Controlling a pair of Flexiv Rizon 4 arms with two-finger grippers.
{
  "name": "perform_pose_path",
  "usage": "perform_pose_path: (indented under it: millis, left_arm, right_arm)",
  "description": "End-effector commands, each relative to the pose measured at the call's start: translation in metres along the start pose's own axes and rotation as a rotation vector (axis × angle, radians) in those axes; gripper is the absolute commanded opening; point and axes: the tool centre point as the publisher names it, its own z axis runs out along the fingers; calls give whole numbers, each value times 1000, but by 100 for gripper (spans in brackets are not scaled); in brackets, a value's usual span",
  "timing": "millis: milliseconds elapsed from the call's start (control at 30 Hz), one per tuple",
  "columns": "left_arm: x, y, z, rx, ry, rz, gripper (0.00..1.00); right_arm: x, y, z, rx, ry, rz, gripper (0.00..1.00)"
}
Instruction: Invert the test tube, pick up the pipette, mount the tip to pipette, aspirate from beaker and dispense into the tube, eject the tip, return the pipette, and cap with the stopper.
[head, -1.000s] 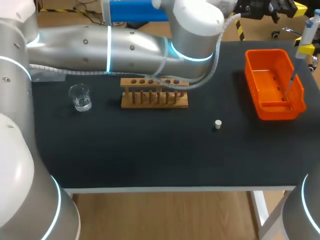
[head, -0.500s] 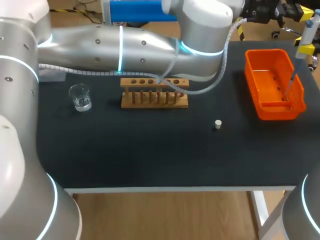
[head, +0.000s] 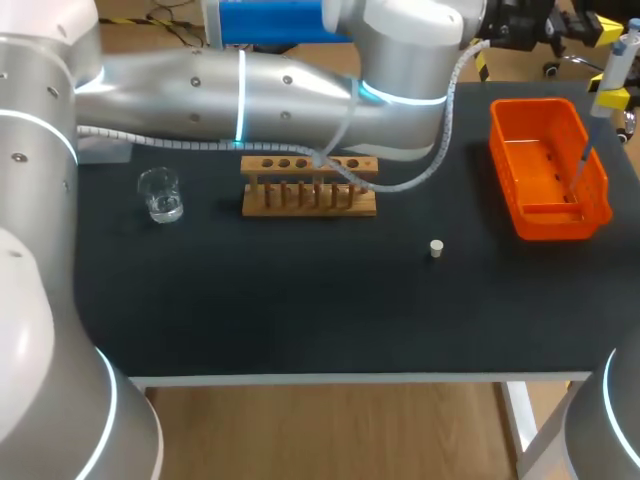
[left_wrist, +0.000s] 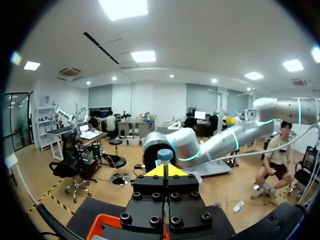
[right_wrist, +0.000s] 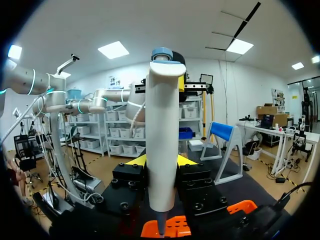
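1. My right end effector (right_wrist: 161, 161) was clenched on the white pipette (right_wrist: 162, 145). One yellow finger sat on each side of the barrel, and the pipette stood upright.
2. My left end effector (left_wrist: 167, 171) had its yellow tips pressed together on nothing. It sat close by the pipette's blue button (left_wrist: 165, 154), but I could not tell whether it touched it.
3. The pipette's thin lower end hung down inside the orange bin (head: 548, 218), at about 2 o'clock on the counter (head: 300, 300). I could not tell whether a tip was on it.
4. With the pipette over the bin and my other arm up at its head, I judged the step in hand to be ejecting the tip.
5. The next move called for a short, square push at the pipette's head while my right grasp held firm, so that the tip would fall inside the bin's walls.
6. After that, the pipette had to be returned. The stopper (head: 436, 248) lay at 4 o'clock from the wooden rack (head: 308, 203), and the beaker (head: 160, 195) stood at 9 o'clock from it.
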Motion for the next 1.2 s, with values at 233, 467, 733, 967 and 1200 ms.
perform_pose_path:
  millis: [233, 467, 733, 967, 1200]
  left_arm:
    - [-6, 3, 1, -15, 29, -8, 0]
    - [-5, 8, 4, -29, 32, -24, 0]
    - [-4, 13, 6, -38, 32, -38, 0]
    - [-3, 14, 7, -44, 30, -37, 0]
    - [-1, 19, 9, -45, 27, -37, 0]
  right_arm:
    - [-1, 0, -2, 1, 5, 0, 0]
    - [-1, 0, -2, 1, 5, 0, 0]
    - [-1, 0, -2, 1, 5, 0, 0]
    - [-1, 0, -2, 1, 5, 0, 0]
    - [-1, 0, -2, 1, 5, 0, 0]
